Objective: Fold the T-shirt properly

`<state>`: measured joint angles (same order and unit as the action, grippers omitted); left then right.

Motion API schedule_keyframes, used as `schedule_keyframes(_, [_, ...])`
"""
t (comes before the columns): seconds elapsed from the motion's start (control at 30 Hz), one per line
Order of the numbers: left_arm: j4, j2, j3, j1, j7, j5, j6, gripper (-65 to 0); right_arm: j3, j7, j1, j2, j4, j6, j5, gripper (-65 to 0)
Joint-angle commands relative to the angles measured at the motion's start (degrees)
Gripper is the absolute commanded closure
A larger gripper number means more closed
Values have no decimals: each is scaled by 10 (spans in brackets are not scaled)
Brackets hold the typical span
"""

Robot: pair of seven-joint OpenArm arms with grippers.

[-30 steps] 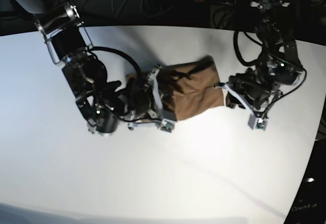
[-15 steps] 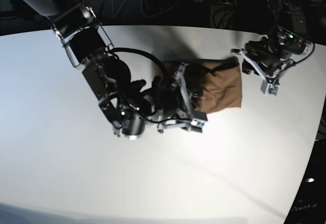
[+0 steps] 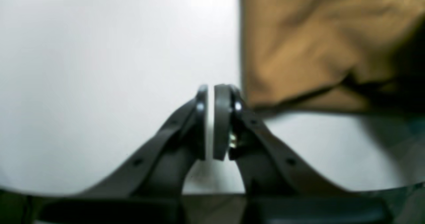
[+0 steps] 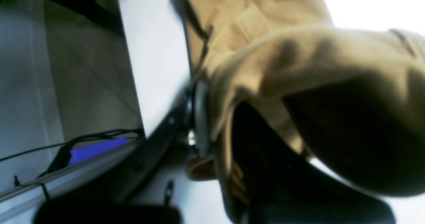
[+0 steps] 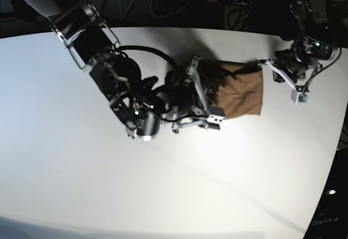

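White table (image 5: pixel 81 157) — right hand (image 4: pixel 212 117) seemingly pinching T-shirt (image 5: pixel 242 95), left hand (image 3: pixel 211 121) pressed together beside it.

- From the base view you look down at a slant on most of the white table (image 5: pixel 81 157) and parts of both arms.
- Each wrist view looks along its own fingers, well above the surface.
- All three views share the T-shirt (image 5: pixel 242 95) (image 3: pixel 308 44) (image 4: pixel 272 51).

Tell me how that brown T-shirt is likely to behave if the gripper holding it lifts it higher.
The T-shirt will probably flop: it already drapes and bunches over the right gripper, which is shut on it. It looks light, so it should lift easily. The folded part on the table may well drag and come undone.
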<state>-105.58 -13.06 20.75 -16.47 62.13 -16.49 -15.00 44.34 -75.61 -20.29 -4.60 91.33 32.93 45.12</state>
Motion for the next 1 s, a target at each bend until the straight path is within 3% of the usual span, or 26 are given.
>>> schedule_keyframes(0.0, [-9,-5,11,1,-3,-1,0,-22,-2,9,-13,3,8,1,9,-3])
schedule_keyframes(0.13, [15,-8,30,39,-3,7,0,-23,-2,10,-7,-4,11,1,9,-3])
schedule_keyframes(0.33, [98,-4,29,107,-4,67,-2,-23,-2,10,-6,-20,11,1,10,-3])
schedule_keyframes(0.53, [175,-3,-38,147,-45,72,1,-23,-2,12,-9,-32,12,1,10,-3])
schedule_keyframes(0.73, [250,15,-60,165,-88,73,1,-23,-2,13,-9,-37,12,1,10,-3])
schedule_keyframes(0.97, [267,19,-81,170,-86,73,1,-23,-2,8,-11,-25,12,1,10,-3])
